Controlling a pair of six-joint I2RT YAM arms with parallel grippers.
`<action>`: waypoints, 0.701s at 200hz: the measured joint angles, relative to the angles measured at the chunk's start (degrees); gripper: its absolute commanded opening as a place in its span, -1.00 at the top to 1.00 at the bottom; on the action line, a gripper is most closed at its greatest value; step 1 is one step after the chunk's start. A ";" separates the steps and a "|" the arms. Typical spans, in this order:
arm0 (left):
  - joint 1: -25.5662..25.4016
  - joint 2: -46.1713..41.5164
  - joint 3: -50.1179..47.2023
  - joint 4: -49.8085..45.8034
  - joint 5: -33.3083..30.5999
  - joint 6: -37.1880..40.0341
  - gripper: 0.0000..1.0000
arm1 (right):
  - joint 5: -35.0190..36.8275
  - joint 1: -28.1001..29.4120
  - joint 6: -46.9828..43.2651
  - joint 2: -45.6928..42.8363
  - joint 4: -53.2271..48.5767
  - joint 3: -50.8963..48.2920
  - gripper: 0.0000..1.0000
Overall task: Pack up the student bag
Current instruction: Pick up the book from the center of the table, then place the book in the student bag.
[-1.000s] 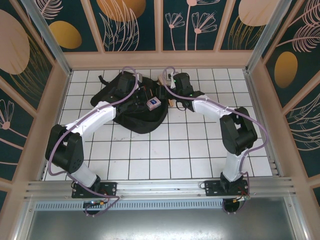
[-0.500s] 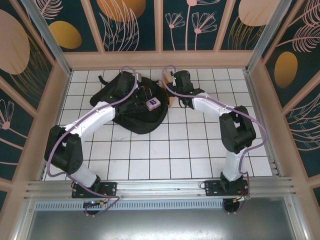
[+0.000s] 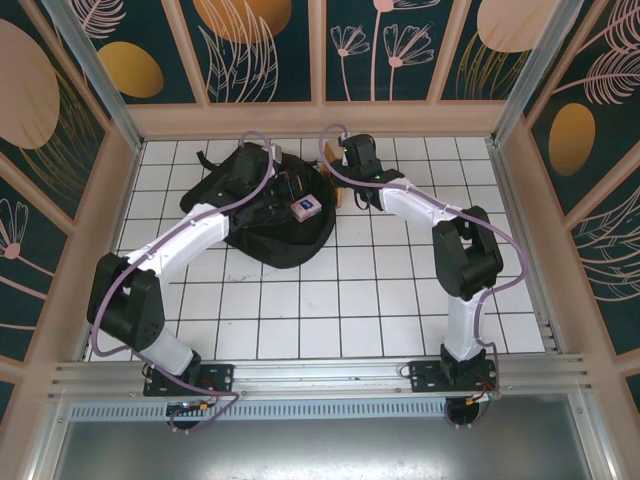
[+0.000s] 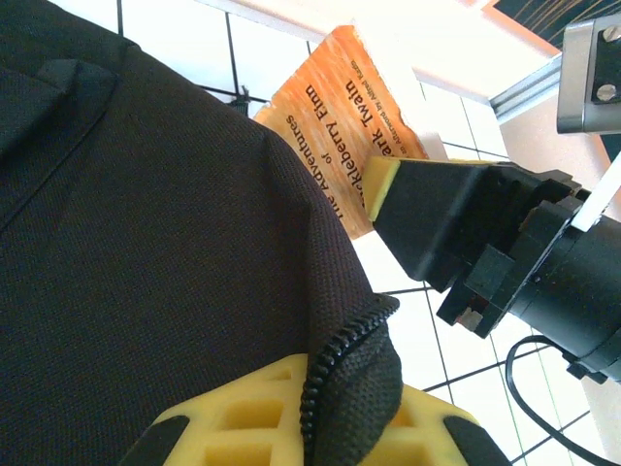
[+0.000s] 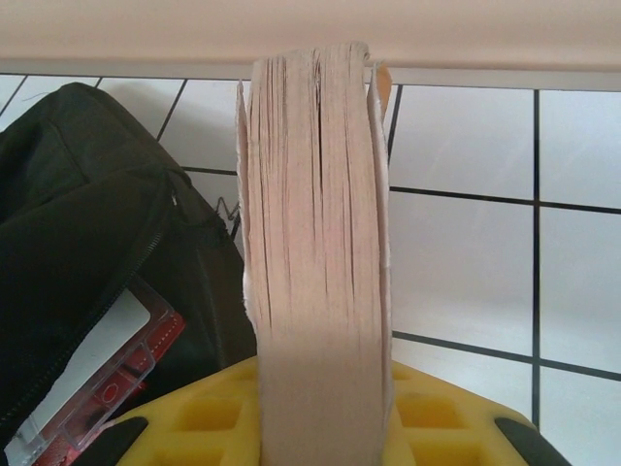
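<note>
The student bag (image 3: 268,232) lies at the back left of the tiled table, black and soft, its zip mouth toward the right. My left gripper (image 4: 344,413) is shut on the bag's zipper edge (image 4: 340,359), pinching the fabric between yellow pads. A paperback book (image 5: 315,223) with an orange cover (image 4: 335,116) stands on edge just right of the bag (image 5: 87,214). My right gripper (image 5: 320,432) is shut on that book (image 3: 339,196), page edges facing its camera. In the left wrist view a right fingertip (image 4: 385,184) presses on the cover. The bag's inside is mostly hidden.
A small white and blue item (image 3: 306,207) lies at the bag's opening. A clear and red case (image 5: 102,374) shows inside the mouth. The wooden back wall (image 5: 310,34) runs close behind the book. Open white tiles (image 3: 330,300) stretch toward the near edge.
My right gripper has closed from wide open onto the book and its wrist has shifted slightly toward the back wall. The left gripper has kept its hold on the bag.
</note>
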 measured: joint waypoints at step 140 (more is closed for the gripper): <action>0.00 -3.10 10.91 -9.22 -1.38 0.74 1.00 | -1.22 -0.81 26.36 -40.83 -5.20 -19.04 1.00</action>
